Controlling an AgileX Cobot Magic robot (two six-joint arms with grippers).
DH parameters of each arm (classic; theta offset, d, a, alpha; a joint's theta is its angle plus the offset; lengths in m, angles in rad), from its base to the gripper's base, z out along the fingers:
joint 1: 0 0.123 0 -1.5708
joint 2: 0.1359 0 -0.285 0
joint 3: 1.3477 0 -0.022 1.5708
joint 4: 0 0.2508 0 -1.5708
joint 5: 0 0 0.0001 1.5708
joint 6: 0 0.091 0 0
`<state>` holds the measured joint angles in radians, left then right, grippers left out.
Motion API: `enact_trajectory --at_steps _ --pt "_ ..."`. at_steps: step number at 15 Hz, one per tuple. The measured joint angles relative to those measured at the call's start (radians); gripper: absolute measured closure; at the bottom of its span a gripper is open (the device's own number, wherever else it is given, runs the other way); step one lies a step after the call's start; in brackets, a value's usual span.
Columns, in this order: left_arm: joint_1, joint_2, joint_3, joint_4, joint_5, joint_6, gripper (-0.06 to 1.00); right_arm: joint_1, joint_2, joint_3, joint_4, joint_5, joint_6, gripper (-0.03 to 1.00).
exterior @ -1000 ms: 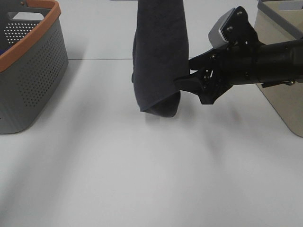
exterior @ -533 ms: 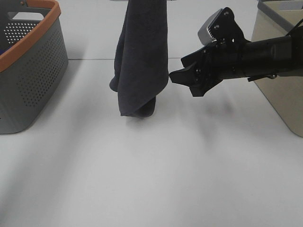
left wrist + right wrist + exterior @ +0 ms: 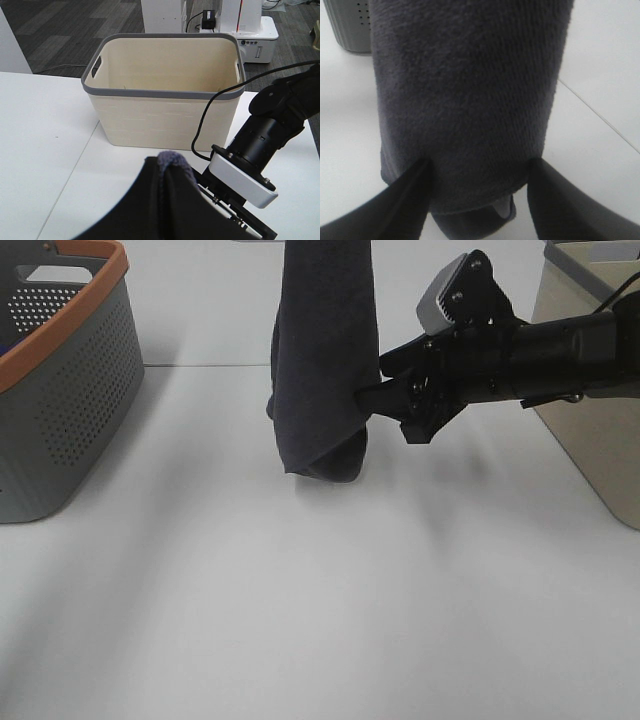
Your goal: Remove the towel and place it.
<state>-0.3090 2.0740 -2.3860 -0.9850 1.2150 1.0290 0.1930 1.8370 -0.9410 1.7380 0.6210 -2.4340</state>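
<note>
Right wrist view: right tool (image 3: pixel 479 164) spread wide, straddling the hanging towel (image 3: pixel 465 75).

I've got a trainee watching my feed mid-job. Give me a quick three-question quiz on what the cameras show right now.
1. True or false: the towel lies flat on the table.
2. Pick one. The fingers of the right hand are:
A) both on one side of the towel
B) one on each side of the towel's lower part
C) both well clear of the towel
3. Short answer: what colour is the rim of the perforated grey basket?

Key: 1 false, it hangs upright from above the exterior view; 2 B; 3 orange.
</note>
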Motion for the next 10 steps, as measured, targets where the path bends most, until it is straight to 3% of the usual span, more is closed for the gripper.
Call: enact_trajectory --at_steps 2,5,8,10 --pt "0.000 0.000 0.000 -0.007 0.000 -0.007 0.94 0.000 0.000 0.000 0.000 0.002 -0.029 0.42" --pt "0.000 0.000 0.000 0.007 0.000 -0.011 0.94 0.000 0.000 0.000 0.000 0.003 -0.033 0.56" --pt "0.000 0.000 0.000 0.026 0.000 -0.011 0.94 0.000 0.000 0.000 0.000 0.003 -0.023 0.90" --pt "0.000 0.000 0.000 0.113 0.000 -0.021 0.94 0.000 0.000 0.000 0.000 0.003 0.027 0.95"
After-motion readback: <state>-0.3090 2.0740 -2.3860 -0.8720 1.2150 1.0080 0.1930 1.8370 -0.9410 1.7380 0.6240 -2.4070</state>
